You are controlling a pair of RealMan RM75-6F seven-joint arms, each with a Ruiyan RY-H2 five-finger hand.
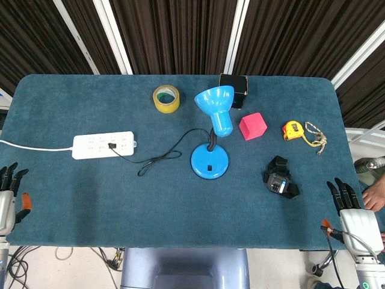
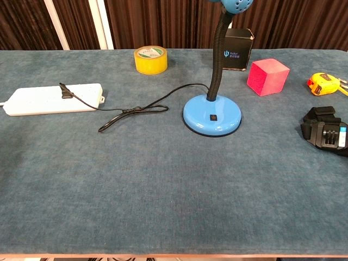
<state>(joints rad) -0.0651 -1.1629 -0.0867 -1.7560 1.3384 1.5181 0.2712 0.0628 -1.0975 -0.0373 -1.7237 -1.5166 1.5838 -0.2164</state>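
While my left robot hand [image 1: 8, 198] and right robot hand [image 1: 354, 212] rest spread and empty at the blue-felt desk [image 1: 90, 205] corners, I see open felt before the blue gooseneck lamp [image 1: 212, 138]; black strap camera [image 1: 280, 179] lies nearest the right.

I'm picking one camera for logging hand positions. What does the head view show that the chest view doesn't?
Only the head view shows the left hand and right hand, both open at the table's near corners, plus the whole lamp shade. Only the chest view shows the logo on the black box. Both show the power strip, yellow tape roll, pink cube and tape measure.
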